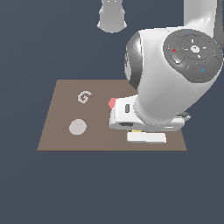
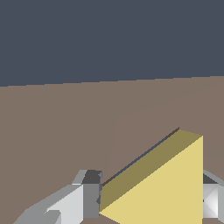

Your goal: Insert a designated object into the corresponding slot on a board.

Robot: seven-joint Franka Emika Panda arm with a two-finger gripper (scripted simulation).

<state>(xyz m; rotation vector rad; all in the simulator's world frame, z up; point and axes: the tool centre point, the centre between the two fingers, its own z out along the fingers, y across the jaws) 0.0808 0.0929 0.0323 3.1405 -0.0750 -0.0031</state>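
The yellow triangular block [image 2: 166, 188] sits low on the brown board [image 2: 52, 131], with my gripper [image 2: 151, 199] shut on it. One grey finger [image 2: 89, 194] presses its pointed end and the other finger [image 2: 212, 199] its flat side. A thin dark navy line [image 2: 140, 158] runs along the block's far edge; that is all of the slot that shows. In the exterior view my hand [image 1: 144, 124] hovers low over the board [image 1: 57, 131] near the exterior view's right. Only a sliver of yellow [image 1: 136, 130] peeks out beneath it.
A white G [image 1: 84, 96] and a grey disc [image 1: 78, 127] lie on the board towards the exterior view's left. A corner of the pink hexagon [image 1: 112, 103] shows beside my hand. The arm's bulky white link [image 1: 175, 78] hides the board's right part.
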